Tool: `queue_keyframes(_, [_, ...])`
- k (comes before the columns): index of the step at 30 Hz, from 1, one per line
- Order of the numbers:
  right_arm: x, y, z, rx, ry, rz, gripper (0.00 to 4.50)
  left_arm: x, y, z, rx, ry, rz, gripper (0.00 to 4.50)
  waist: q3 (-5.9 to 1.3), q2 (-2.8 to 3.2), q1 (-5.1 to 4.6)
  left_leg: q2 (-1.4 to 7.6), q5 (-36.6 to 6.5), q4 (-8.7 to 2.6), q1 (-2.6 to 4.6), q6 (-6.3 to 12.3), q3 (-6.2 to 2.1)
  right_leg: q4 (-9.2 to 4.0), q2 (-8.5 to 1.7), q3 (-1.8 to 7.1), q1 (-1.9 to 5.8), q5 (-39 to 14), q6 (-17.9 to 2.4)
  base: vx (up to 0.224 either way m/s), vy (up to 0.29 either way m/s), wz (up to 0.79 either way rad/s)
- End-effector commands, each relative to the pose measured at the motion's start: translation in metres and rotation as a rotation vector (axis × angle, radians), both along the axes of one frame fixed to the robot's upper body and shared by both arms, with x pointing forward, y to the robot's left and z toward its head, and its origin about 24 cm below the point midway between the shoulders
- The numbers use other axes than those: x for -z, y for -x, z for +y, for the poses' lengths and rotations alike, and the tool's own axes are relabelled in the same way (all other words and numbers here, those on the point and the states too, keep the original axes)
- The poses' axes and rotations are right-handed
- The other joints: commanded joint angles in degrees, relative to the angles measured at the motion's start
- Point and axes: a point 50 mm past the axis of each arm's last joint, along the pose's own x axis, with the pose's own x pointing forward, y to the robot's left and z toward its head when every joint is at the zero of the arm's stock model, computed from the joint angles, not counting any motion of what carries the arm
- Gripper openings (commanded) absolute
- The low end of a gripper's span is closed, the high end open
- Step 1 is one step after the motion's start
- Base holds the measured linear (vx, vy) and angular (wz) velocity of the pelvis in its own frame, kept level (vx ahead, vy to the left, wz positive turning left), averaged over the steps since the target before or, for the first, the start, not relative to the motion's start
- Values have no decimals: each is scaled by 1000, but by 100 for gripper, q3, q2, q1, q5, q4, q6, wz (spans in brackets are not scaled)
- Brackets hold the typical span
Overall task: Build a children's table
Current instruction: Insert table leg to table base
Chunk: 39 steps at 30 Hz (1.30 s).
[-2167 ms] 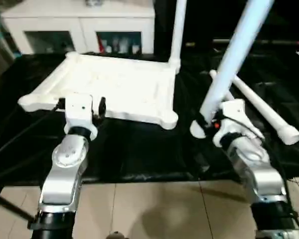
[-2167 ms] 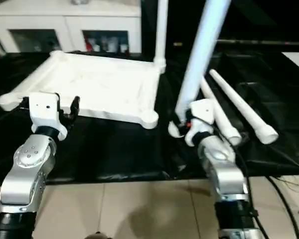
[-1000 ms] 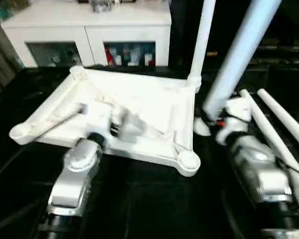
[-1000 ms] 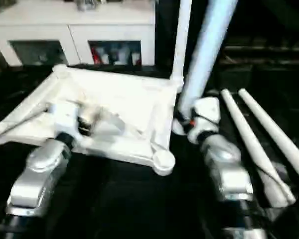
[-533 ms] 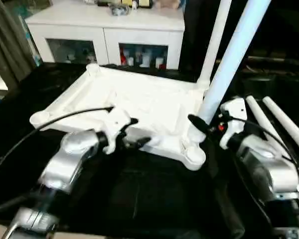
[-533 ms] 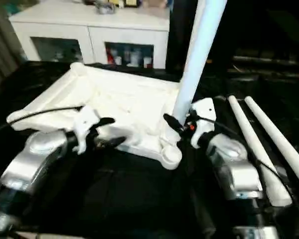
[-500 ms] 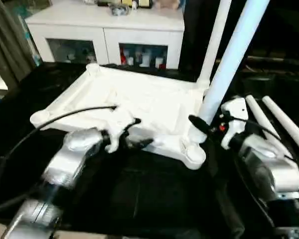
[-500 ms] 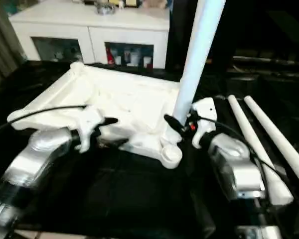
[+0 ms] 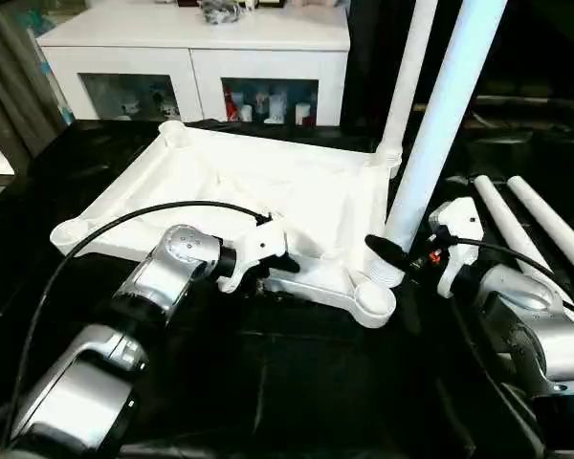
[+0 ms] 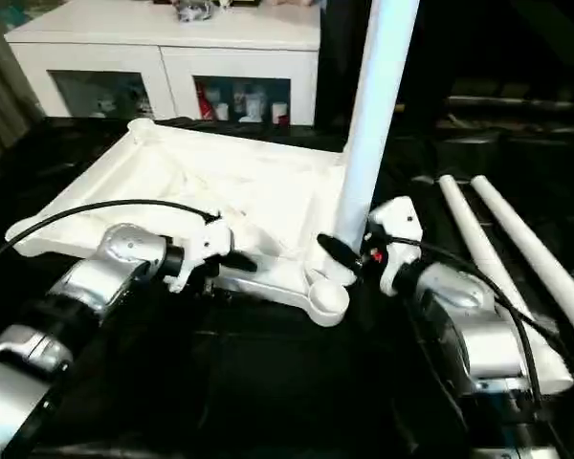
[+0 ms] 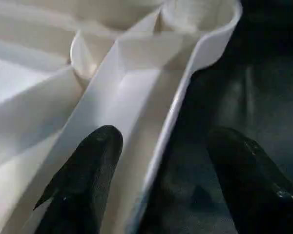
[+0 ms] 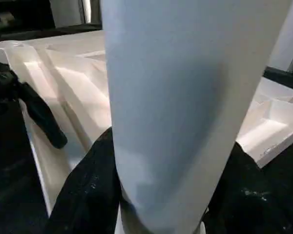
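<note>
The children's table top [image 9: 268, 186] lies underside up on the black-draped table, with one white leg [image 9: 408, 76] standing in its far right corner socket. My right gripper [image 9: 394, 253] is shut on a second leg [image 9: 450, 115], held nearly upright, its lower end just above the near right corner socket [image 9: 375, 303]. In the right wrist view this leg [image 12: 180, 97] sits between my two black fingers [image 12: 88, 195]. My left gripper [image 9: 279, 264] is open astride the top's near rim [image 11: 151, 146], one finger inside it and one outside.
Two loose legs [image 9: 531, 229] lie side by side on the black cloth at the right. A white cabinet [image 9: 201, 53] stands behind the table. A black cable [image 9: 124, 222] arcs over my left forearm. A grey curtain [image 9: 14, 81] hangs at the far left.
My left arm has reached forward and set its open fingers over the top's near rim. The right arm brought the held leg upright beside the near right corner socket. The camera shifted too.
</note>
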Motion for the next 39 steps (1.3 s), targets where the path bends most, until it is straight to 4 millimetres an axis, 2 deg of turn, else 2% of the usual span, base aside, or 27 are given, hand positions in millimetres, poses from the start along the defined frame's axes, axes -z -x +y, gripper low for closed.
queue_keyframes(1, [-3, 1, 1, -13, 14, -10, 189, -2, -2, -2, 28, -29, -20, 310, -456, -38, 13, 309, -413, -394, 26, 415, -96, -284, -405, 213, 334, 277, -1622, 0, 0, 0])
queue_keyframes(2, [-3, 1, 2, -18, 19, -8, 189, 0, -2, -2, 40, -45, -22, 299, -458, -32, 21, 318, -407, -390, 31, 485, -84, -280, -404, 209, 325, 324, -1683, 0, 0, 0])
queue_keyframes(4, [-1, 2, 2, -24, 28, -5, 189, 2, -3, -3, 55, -69, -26, 295, -452, -32, 30, 325, -503, -390, 34, 492, -79, -292, -412, 210, 317, 224, -1700, 0, 0, 0])
queue_keyframes(5, [-1, 1, 3, -26, 28, -5, 189, 3, -3, -4, 65, -79, -22, 291, -423, -26, 26, 338, -731, -417, 36, 439, -77, -331, -415, 208, 311, -92, -1694, 0, 0, 0])
queue_keyframes(7, [-1, 1, 3, -27, 26, -5, 189, 3, -3, -4, 77, -85, -21, 260, -413, -17, 29, 346, -888, -429, 50, 373, -72, -349, -421, 210, 302, -319, -1677, 0, 0, 0])
queue_keyframes(9, [-1, 1, 4, -30, 25, -5, 189, 4, -4, -4, 100, -103, -20, 253, -389, -20, 22, 348, -1116, -456, 59, 251, -62, -395, -419, 216, 296, -730, -1589, 0, 0, 0])
queue_keyframes(10, [-1, 1, 4, -31, 25, -6, 189, 4, -3, -4, 107, -106, -18, 253, -390, 5, 29, 353, -1168, -461, 71, 214, -63, -398, -423, 218, 290, -800, -1574, 0, 0, 0])
queue_keyframes(11, [-2, 0, 5, -30, 24, -8, 189, 4, -3, -4, 111, -109, -16, 227, -374, -4, 18, 369, -1266, -484, 72, 143, -58, -411, -422, 224, 288, -897, -1551, 0, 0, 0])
queue_keyframes(13, [-2, 0, 5, -26, 21, -11, 189, 4, -4, -3, 115, -110, -15, 215, -374, -8, 22, 363, -1288, -483, 74, 125, -54, -410, -422, 226, 287, -925, -1541, 0, 0, 0])
queue_keyframes(14, [-2, 0, 5, -25, 20, -12, 189, 4, -4, -3, 116, -110, -16, 212, -378, 10, 22, 355, -1284, -478, 70, 115, -51, -413, -422, 229, 287, -924, -1532, 0, 0, 0])
queue_keyframes(16, [-2, 1, 5, -24, 19, -12, 189, 3, -5, -4, 118, -110, -24, 206, -388, 6, 23, 354, -1196, -471, 61, 125, -53, -402, -426, 232, 299, -802, -1541, 0, 0, 0])
queue_keyframes(18, [-1, 2, 6, -23, 19, -11, 189, 2, -7, -5, 120, -108, -27, 179, -395, 44, 27, 354, -1099, -460, 59, 163, -52, -386, -422, 227, 294, -615, -1580, 0, 0, 0])
queue_keyframes(19, [-1, 2, 6, -23, 19, -11, 189, 1, -7, -5, 121, -108, -28, 179, -399, 30, 25, 355, -1092, -460, 60, 175, -50, -381, -414, 222, 297, -543, -1606, 0, 0, 0])
queue_keyframes(20, [0, 3, 6, -23, 18, -9, 189, 0, -8, -5, 127, -112, -36, 172, -404, 44, 27, 357, -1089, -458, 64, 174, -51, -374, -414, 222, 296, -505, -1621, 0, 0, 0])
queue_keyframes(21, [0, 3, 6, -23, 18, -9, 189, 0, -8, -5, 127, -112, -36, 172, -401, 34, 27, 353, -1113, -458, 64, 175, -48, -382, -414, 221, 301, -503, -1620, 0, 0, 0])
queue_keyframes(22, [0, 3, 6, -23, 19, -9, 189, 0, -9, -5, 127, -114, -39, 162, -400, 52, 32, 362, -1121, -462, 69, 171, -54, -377, -419, 223, 299, -497, -1628, 0, 0, 0])
queue_keyframes(23, [0, 3, 6, -23, 19, -9, 189, -1, -9, -5, 127, -115, -42, 147, -398, 34, 29, 360, -1119, -463, 60, 175, -54, -376, -422, 222, 309, -486, -1636, 0, 0, 0])
queue_keyframes(25, [0, 3, 6, -21, 19, -9, 189, -2, -10, -4, 130, -121, -44, 134, -396, 63, 28, 359, -1121, -460, 59, 193, -51, -377, -424, 224, 304, -503, -1642, 0, 0, 0])
queue_keyframes(27, [0, 4, 6, -20, 18, -9, 189, -3, -11, -4, 133, -127, -47, 128, -395, 63, 26, 356, -1152, -458, 64, 190, -45, -389, -422, 224, 300, -540, -1651, 0, 0, 0])
queue_keyframes(29, [0, 4, 6, -19, 18, -10, 189, -3, -12, -4, 134, -129, -49, 92, -387, 62, 27, 355, -1213, -468, 65, 158, -45, -409, -421, 225, 298, -669, -1620, 0, 0, 0])
queue_keyframes(31, [0, 4, 6, -19, 20, -9, 189, -4, -12, -3, 139, -134, -50, 87, -379, 69, 28, 362, -1256, -479, 65, 137, -51, -414, -426, 226, 299, -743, -1609, 0, 0, 0])
queue_keyframes(37, [0, 5, 6, -18, 18, -11, 189, -3, -12, -2, 142, -140, -43, 41, -385, 81, 29, 364, -1232, -478, 59, 143, -50, -407, -430, 228, 303, -664, -1632, 0, 0, 0])
queue_keyframes(39, [1, 5, 7, -18, 16, -10, 189, -2, -12, -1, 134, -139, -34, 33, -386, 65, 20, 365, -1177, -482, 46, 156, -53, -395, -429, 225, 315, -605, -1638, 0, 0, 0])
